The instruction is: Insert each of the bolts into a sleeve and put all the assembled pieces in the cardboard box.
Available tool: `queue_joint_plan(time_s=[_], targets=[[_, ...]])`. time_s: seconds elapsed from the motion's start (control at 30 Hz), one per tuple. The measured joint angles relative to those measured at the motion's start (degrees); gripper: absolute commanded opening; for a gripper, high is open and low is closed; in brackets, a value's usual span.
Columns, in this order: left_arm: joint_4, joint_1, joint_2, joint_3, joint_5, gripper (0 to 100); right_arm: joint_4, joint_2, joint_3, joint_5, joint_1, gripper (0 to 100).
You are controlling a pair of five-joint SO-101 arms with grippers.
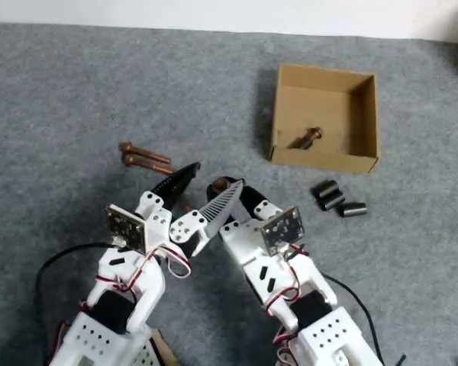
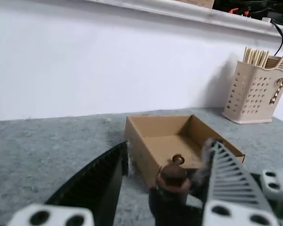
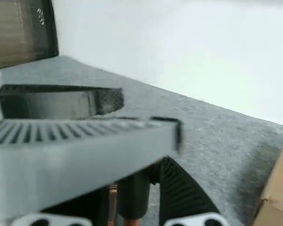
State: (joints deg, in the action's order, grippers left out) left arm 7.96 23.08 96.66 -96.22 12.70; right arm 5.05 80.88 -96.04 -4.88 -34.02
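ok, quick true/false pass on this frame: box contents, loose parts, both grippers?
1. The brown cardboard box holds one copper bolt already in a black sleeve. True.
2. The three loose black cylindrical sleeves lie inside the box. False: they lie on the grey carpet outside it, near its front wall.
3. Two loose copper bolts lie side by side on the carpet. True.
4. The left gripper is shut on a bolt. False: it is open, its fingers on either side of the sleeve-and-bolt piece held in the right gripper.
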Motion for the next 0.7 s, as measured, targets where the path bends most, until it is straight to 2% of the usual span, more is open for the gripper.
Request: queue_joint_plan(time_s=[0.17, 0.33, 0.5, 0.7], targets=[[0.0, -2.2, 0.0, 0.0, 0.0, 16, -2.0, 0.0, 0.0, 0.0, 7.2, 0.5], [-0.2, -6.4, 0.0, 0.0, 0.0, 12, -3.1, 0.0, 0.0, 0.0, 9.8, 0.5], [-6.2, -9.1, 0.0, 0.0, -0.1, 6, -11.9, 0.0, 0.0, 0.4, 12.0, 0.5], [1.3, -14.1, 0.0, 0.0, -0.1, 3, -14.7, 0.0, 0.0, 6.7, 16.0, 0.5]])
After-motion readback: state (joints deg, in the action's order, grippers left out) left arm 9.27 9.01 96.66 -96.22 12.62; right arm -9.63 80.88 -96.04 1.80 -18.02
